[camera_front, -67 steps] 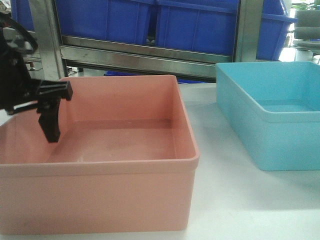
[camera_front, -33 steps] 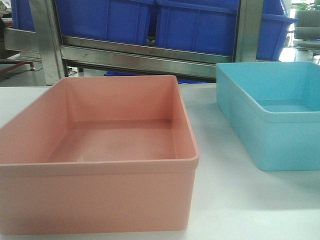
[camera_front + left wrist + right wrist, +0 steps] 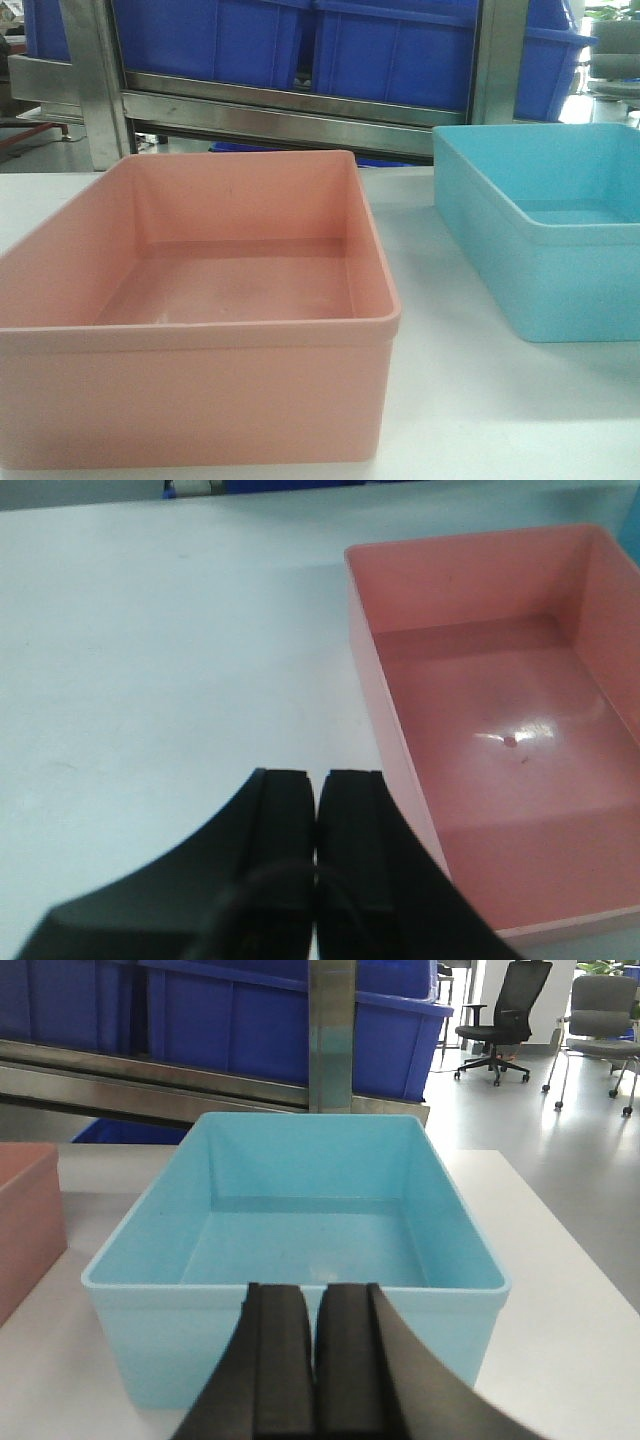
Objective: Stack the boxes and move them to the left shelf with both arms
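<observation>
Pink box [image 3: 480, 680] sits on counter [image 3: 150, 630] ahead-right of left fingers [image 3: 285, 820], pressed together, empty | blue box [image 3: 310, 1230] lies dead ahead of right fingers [image 3: 285, 1345], also clenched on nothing, long axis running away | each arm nearest its own box

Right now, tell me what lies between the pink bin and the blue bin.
Only bare tabletop separates the pink bin and the blue bin, seen in the front view.
</observation>
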`<state>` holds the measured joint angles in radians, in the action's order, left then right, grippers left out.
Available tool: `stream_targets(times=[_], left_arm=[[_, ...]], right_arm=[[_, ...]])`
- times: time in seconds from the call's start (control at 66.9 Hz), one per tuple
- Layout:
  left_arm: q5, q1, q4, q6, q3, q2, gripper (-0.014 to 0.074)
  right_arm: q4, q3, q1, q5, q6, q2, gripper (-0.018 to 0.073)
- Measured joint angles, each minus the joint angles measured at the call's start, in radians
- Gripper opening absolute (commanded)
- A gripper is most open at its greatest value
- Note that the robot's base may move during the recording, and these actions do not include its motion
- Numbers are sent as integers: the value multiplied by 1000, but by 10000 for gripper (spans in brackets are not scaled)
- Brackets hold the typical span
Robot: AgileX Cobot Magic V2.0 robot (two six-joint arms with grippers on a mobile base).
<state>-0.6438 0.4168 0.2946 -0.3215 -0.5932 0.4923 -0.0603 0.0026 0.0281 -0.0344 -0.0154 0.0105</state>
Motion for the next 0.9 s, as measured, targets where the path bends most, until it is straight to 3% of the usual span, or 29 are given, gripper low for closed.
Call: stream_targets(times=[0.209, 0.583, 0.657, 0.822, 0.896], left_arm=[[60, 0, 36, 0, 38, -61, -10], [140, 0, 74, 0, 40, -63, -10], [140, 0, 74, 0, 40, -63, -10], [140, 0, 74, 0, 40, -63, -10], [140, 0, 74, 0, 40, -63, -10]], right_arm=[[-2, -221, 0, -20, 0, -92, 52], [-2, -801, 0, -206, 0, -727, 66], [-2, -920, 0, -280, 0, -844, 140], [27, -1150, 0, -482, 0, -1073, 468], [60, -1231, -5, -562, 0, -1166, 502]])
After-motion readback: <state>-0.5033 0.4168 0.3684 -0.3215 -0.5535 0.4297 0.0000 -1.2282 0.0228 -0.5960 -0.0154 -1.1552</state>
